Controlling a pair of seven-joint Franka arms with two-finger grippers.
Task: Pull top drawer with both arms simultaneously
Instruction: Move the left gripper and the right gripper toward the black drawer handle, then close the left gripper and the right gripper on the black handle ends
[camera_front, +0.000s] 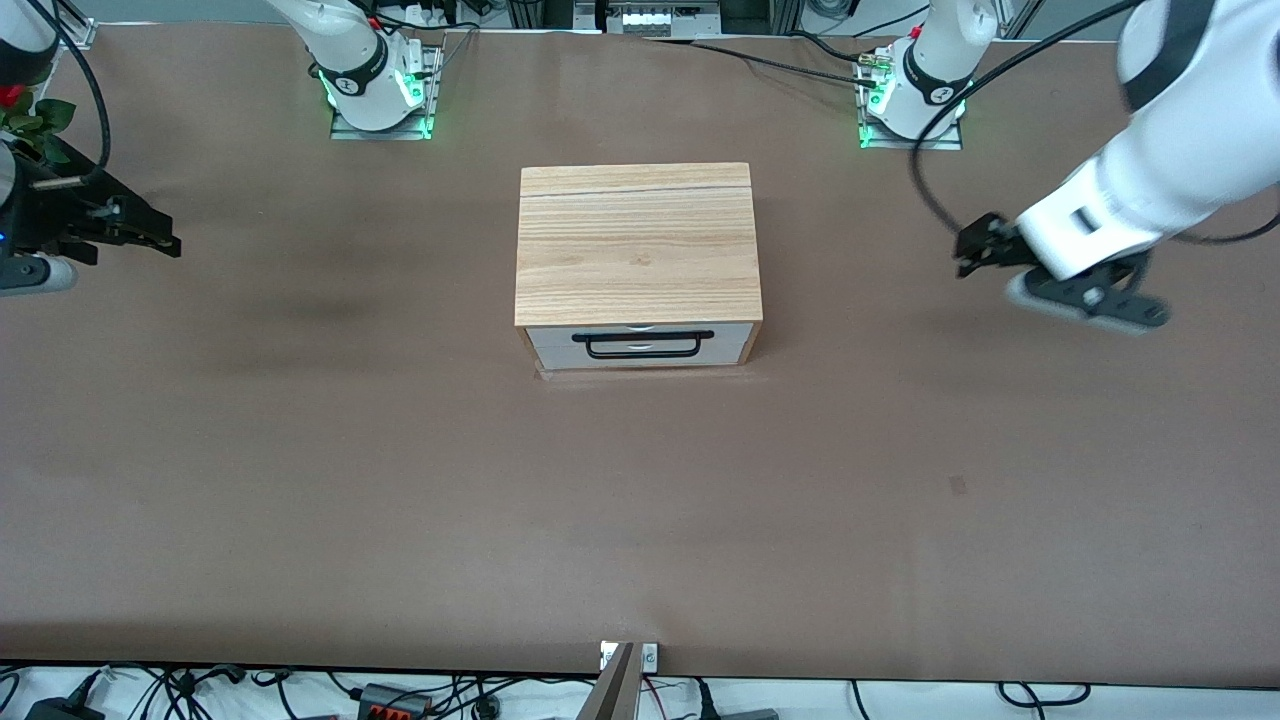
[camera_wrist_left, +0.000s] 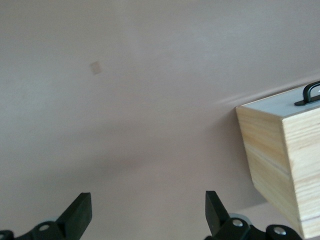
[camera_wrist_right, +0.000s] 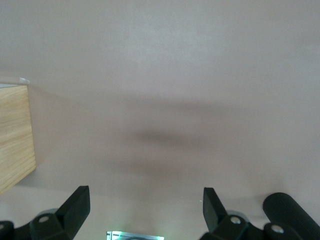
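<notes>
Sitting shut in the cabinet (camera_front: 637, 245) mid-counter (camera_front: 300, 480): top drawer (camera_front: 640, 345), handle (camera_front: 643, 343) untouched | left hand (camera_front: 985, 247) hovering spread, well apart | right hand (camera_front: 150, 232) hovering spread, well apart | pulling not yet beginning

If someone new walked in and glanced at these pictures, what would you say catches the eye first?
First the light-wood cabinet standing alone mid-table, its top drawer with the black bar handle facing the front camera and looking closed. Then the two arms out wide: the left gripper hangs open over bare table toward the left arm's end, and the right gripper hangs open over the right arm's end, both well clear of the cabinet.
</notes>
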